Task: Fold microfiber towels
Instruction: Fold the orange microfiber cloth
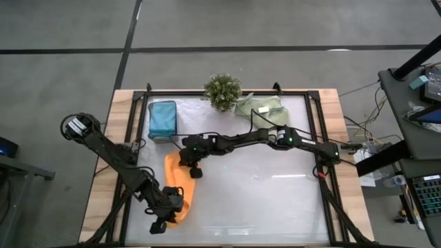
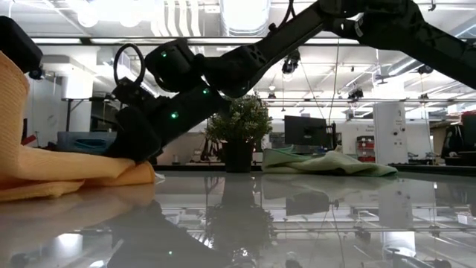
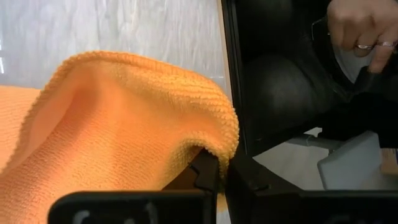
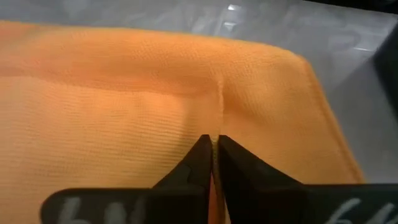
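The orange towel (image 1: 176, 187) lies as a long strip on the table's left half, running from near to far. My left gripper (image 1: 165, 218) is shut on its near end, which stands raised off the table (image 2: 11, 104). My right gripper (image 1: 193, 167) reaches across from the right and is shut on the towel's far part (image 4: 213, 146). A folded teal towel (image 1: 162, 118) lies at the far left. Pale green towels (image 1: 260, 107) lie crumpled at the far right, beside the plant. My left gripper (image 3: 214, 173) holds the orange towel's near end, with a hemmed edge (image 3: 214, 140) curling over its shut fingers. The fingers themselves hide where they grip. That end is lifted off the table, and the cloth slopes slackly down toward the far part. My right gripper pinches a small ridge of the orange cloth (image 4: 219, 118) between its two fingertips, near the towel's far edge. The fingers slant down from the table's right side. Around the pinch the cloth lies flat on the table (image 2: 82, 173).
A small bushy plant (image 1: 222, 91) stands at the far middle. A dark frame (image 1: 131, 138) borders the work surface on its left and right. The table's right half (image 1: 275, 200) holds only the pale green towels. In the left wrist view a person's hand (image 3: 360, 31) shows beyond the table.
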